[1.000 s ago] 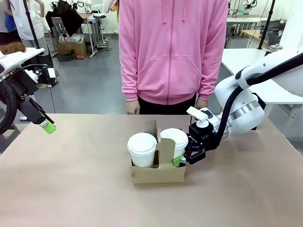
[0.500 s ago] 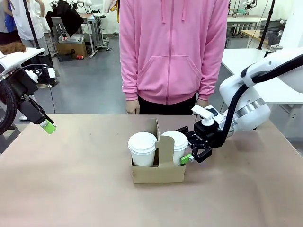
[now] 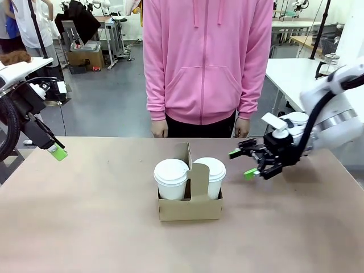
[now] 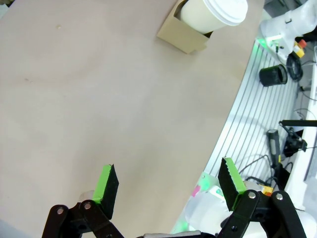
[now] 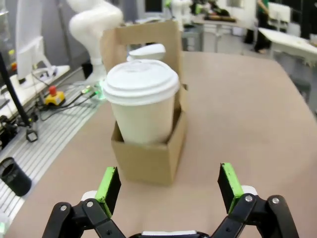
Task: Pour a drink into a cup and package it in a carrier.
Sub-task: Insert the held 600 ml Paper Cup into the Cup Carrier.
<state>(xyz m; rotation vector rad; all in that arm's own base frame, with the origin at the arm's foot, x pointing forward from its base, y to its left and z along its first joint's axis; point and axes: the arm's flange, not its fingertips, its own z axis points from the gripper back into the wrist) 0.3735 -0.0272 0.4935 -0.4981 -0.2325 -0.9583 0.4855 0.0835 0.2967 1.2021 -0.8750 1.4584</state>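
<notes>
My pads [image 5: 228, 179] are bright green on black fingers. Ahead of them, the carrier [image 3: 190, 208] is plain brown cardboard. In the carrier stand two cups [image 3: 170, 180], cream-white with white lids. Beneath the carrier, the table [image 3: 85, 227] is dull pinkish tan. Beyond the carrier, a person's hoodie [image 3: 207, 57] is solid pink.

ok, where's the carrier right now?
Front view: the carrier sits mid-table holding two lidded cups, in front of the person, with the open right claw just off its right side.
</notes>
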